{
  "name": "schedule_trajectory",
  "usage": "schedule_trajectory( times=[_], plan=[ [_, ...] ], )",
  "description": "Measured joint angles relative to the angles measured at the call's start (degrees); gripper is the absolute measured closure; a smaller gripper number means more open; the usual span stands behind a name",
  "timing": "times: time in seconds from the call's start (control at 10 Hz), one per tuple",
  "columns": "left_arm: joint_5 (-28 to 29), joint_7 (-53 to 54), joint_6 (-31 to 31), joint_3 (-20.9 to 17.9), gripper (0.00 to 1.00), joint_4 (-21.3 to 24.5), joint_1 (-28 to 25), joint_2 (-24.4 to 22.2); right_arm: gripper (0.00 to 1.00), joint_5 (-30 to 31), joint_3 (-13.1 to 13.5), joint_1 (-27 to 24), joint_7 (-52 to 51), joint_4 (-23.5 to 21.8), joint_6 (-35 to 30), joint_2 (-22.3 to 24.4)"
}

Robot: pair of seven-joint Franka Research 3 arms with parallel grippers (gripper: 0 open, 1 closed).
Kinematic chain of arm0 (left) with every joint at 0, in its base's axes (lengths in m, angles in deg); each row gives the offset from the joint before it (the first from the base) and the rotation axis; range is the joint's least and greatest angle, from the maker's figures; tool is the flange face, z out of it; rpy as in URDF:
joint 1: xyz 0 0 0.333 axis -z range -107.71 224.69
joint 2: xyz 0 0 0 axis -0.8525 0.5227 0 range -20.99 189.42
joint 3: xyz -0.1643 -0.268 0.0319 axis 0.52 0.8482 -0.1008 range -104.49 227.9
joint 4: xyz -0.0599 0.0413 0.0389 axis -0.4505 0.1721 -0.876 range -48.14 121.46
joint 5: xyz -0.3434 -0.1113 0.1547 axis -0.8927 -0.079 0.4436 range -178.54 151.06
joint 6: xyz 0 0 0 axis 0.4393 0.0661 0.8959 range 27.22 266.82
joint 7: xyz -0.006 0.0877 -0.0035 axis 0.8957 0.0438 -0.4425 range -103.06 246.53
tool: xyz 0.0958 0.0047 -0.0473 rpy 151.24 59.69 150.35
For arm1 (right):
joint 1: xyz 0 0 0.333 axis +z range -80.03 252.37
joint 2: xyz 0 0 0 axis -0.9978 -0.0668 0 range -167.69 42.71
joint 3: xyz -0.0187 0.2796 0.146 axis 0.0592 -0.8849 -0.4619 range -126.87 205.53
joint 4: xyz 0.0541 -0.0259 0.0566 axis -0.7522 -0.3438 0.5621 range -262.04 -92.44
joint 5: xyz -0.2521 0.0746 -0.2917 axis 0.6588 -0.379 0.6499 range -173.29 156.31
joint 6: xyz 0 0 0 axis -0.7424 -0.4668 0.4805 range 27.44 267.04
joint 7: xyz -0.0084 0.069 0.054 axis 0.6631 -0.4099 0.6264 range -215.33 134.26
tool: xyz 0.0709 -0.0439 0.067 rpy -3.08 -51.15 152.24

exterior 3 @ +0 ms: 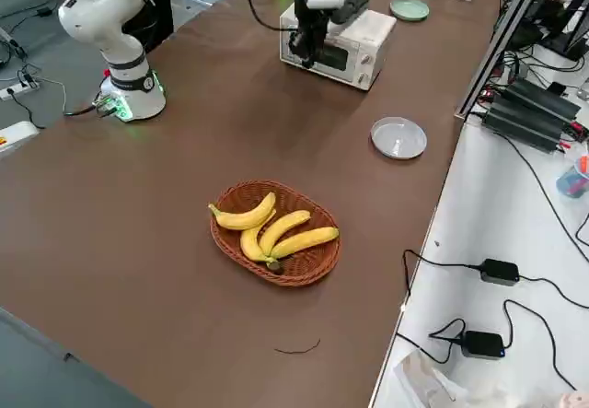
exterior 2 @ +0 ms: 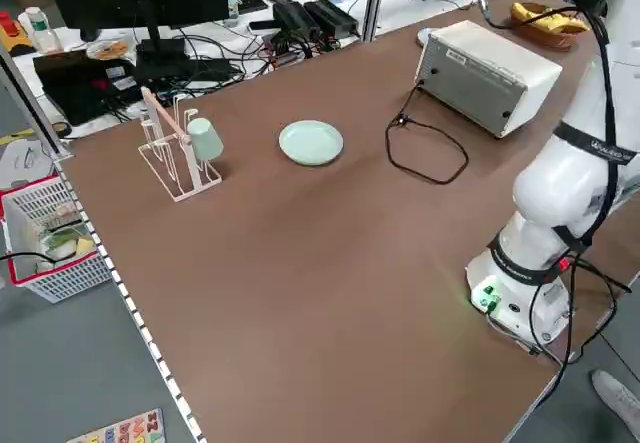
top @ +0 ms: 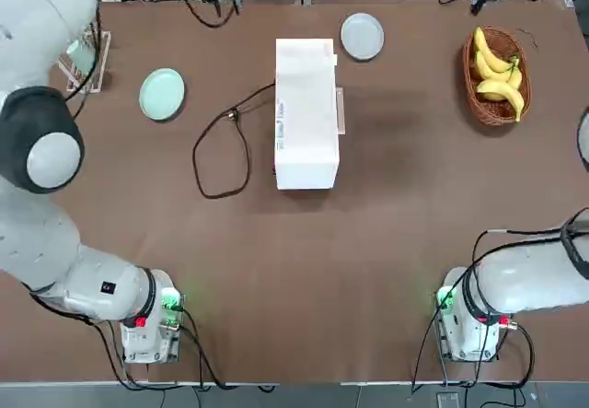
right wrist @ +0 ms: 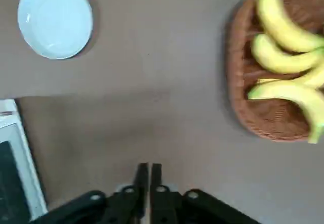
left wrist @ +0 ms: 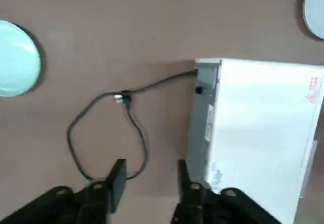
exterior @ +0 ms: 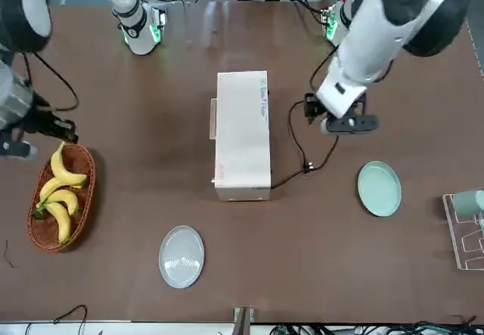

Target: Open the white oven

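From the top view, the white oven [top: 306,113] sits on the counter [top: 304,270] just past the middle toward 12 o'clock, its handle [top: 340,110] facing 3 o'clock; the black cord [top: 196,155] loops at its 9 o'clock side, and the banana basket [top: 474,81] lies at 2 o'clock. In the left wrist view, my left tool [left wrist: 151,162] has its fingers apart with nothing between them. In the right wrist view, my right tool [right wrist: 149,164] has its fingers together. In the front view, my left tool hangs at the oven's 3 o'clock, my right one at its 9 o'clock, near the basket. The right side view shows the oven door [exterior 3: 333,55] shut, partly hidden.
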Motion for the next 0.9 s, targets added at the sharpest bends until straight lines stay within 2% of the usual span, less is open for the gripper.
schedule_trajectory(
  times=[0.1,0.3,0.4,0.6,0.9],
  plan=[
    [0.9,-3.1,1.5,0.0,0.76,0.1,2.5,1.6,0.99,-5.8,-0.4,1.5,-1.3,-0.1,0.2,-2.2],
    [1.6,-8.2,7.5,0.1,0.85,1.5,6.2,4.6,0.98,-18.2,-2.0,3.7,-6.4,-1.2,-0.2,-4.2],
    [1.7,-10.6,11.8,0.1,0.88,3.9,7.6,5.5,0.98,-23.4,-2.8,4.6,-10.6,-3.1,-0.2,-4.4],
    [1.7,-15.7,19.9,0.2,0.95,9.5,10.6,6.4,0.97,-27.4,-4.7,7.0,-15.6,-8.3,4.5,-4.4],
    [3.1,-18.3,23.0,0.2,0.99,12.6,13.3,7.9,0.97,-33.0,-7.6,12.0,-16.9,-15.3,15.3,-4.5]
  ],
)
